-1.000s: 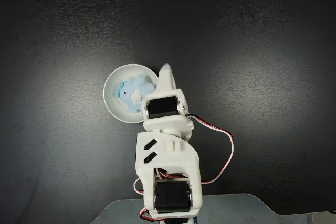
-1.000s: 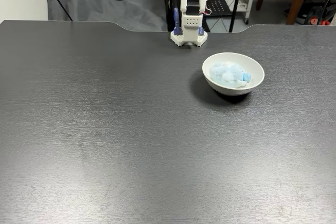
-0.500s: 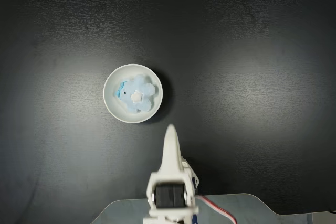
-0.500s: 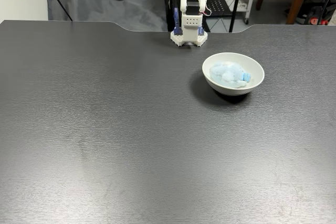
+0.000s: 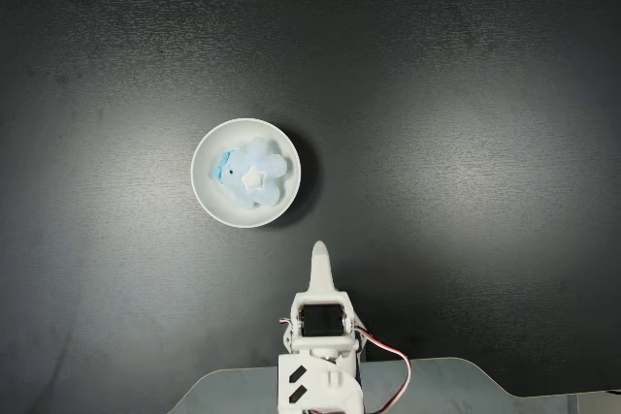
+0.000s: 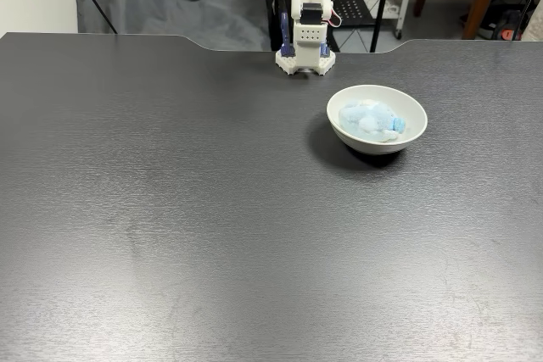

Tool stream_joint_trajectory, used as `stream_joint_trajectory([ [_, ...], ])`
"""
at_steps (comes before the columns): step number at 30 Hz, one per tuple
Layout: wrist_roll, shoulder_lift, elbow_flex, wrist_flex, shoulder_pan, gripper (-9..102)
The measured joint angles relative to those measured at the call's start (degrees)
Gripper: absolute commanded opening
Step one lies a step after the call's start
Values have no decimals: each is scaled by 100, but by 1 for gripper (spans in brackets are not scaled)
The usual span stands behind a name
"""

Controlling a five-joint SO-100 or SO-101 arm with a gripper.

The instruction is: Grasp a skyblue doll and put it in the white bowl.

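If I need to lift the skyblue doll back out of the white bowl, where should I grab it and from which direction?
Probably straight down from above, closing across the skyblue doll at its plump middle near the white star. It lies flat inside the white bowl, whose raised rim blocks a sideways approach. The gripper sits pulled back near the arm base, clear of the bowl.

Folded back over its white base (image 6: 305, 58) at the surface's edge, white plastic hand (image 5: 319, 257) empty, fingers together, pointing away from the base.
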Motion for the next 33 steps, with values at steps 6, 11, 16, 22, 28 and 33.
stream_joint_trajectory([
  [6, 0, 334, 1898, -888, 18, -1],
  [11, 0, 334, 2900, -1046, 18, -1],
  [16, 0, 325, 3454, -1055, 0, -1],
  [22, 0, 325, 3850, -1055, 0, -1],
  [28, 0, 325, 3850, -1063, -9, -1],
  [33, 0, 325, 3850, -1063, -9, -1],
])
